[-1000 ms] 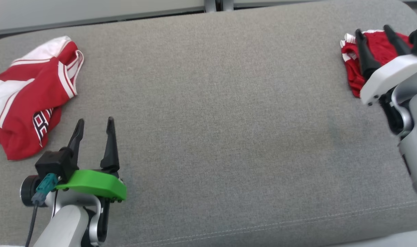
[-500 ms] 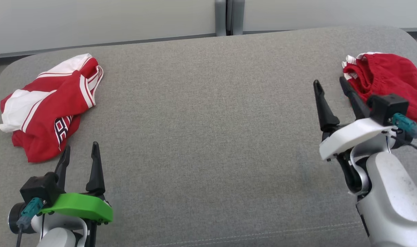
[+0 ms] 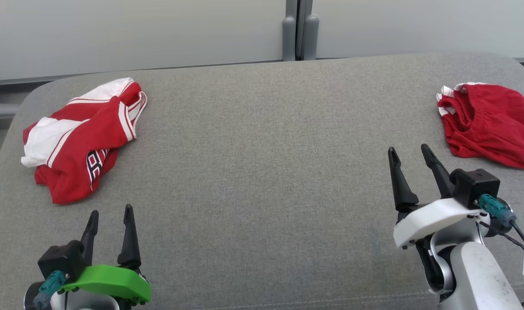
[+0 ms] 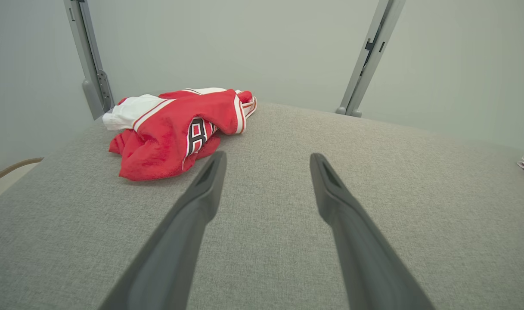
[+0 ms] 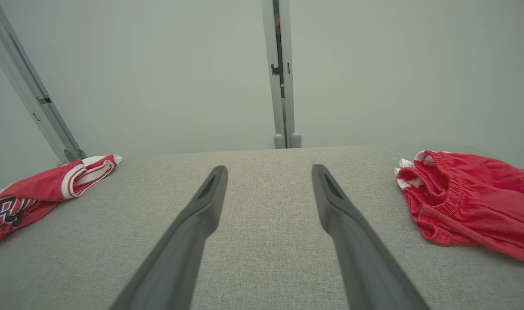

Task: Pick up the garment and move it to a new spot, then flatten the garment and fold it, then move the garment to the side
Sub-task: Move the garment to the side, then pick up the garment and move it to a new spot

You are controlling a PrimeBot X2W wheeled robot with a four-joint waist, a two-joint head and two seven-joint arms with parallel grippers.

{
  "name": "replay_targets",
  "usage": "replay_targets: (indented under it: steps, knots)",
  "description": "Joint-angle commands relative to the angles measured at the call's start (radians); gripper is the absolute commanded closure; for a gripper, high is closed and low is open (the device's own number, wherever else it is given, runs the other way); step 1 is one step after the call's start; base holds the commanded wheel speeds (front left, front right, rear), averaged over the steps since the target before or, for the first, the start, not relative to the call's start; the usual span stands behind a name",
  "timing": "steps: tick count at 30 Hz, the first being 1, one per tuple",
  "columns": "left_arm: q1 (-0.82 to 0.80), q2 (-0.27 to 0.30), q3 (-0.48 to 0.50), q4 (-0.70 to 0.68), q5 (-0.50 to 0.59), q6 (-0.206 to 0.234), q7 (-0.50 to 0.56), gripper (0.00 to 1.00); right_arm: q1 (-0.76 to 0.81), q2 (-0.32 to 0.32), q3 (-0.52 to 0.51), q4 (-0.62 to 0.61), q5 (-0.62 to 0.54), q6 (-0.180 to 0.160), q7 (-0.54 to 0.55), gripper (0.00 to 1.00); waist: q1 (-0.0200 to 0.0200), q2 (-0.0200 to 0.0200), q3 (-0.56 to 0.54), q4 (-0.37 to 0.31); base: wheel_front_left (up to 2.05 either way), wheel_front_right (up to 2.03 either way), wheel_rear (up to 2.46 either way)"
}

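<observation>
You have two crumpled garments on the grey cushion (image 3: 266, 172), well apart at its opposite ends. The red-and-white jersey (image 3: 83, 137) lies at the far left. Its long axis runs from the near left toward the far right, with the white-striped edge at the far end and the black lettering on the near side. The red shorts (image 3: 490, 129) lie at the far right, gathered waistband turned toward the middle, long axis slanting off to the near right. Your left gripper (image 3: 110, 210) sits near the jersey's near edge, apart from it, jaws wide and empty. Your right gripper (image 3: 407, 148) is near the shorts, not touching, equally wide and empty. Only cushion separates each gripper from its cloth. A grey post (image 3: 298, 38) stands behind.
</observation>
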Motion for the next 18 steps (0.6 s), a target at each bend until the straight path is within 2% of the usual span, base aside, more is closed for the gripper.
replay_targets:
  steps: [1, 10, 18]
  knots:
    - [0.017, -0.002, -0.002, 0.003, -0.004, -0.005, -0.003, 0.00, 0.021, 0.004, -0.005, -0.009, -0.009, 0.000, 0.001, 0.00, 0.0000, 0.0000, -0.010, 0.008, 0.00, 0.00, 0.00]
    - [0.025, -0.015, -0.010, 0.039, -0.003, -0.021, -0.006, 0.00, 0.140, 0.013, 0.009, -0.073, 0.026, 0.000, 0.018, 0.00, 0.0000, 0.0000, -0.048, 0.018, 0.00, 0.00, 0.00]
    - [0.030, -0.017, -0.015, 0.052, 0.005, -0.027, -0.008, 0.00, 0.174, 0.013, 0.031, -0.087, 0.051, 0.000, 0.027, 0.00, 0.0000, 0.0000, -0.060, 0.009, 0.00, 0.00, 0.00]
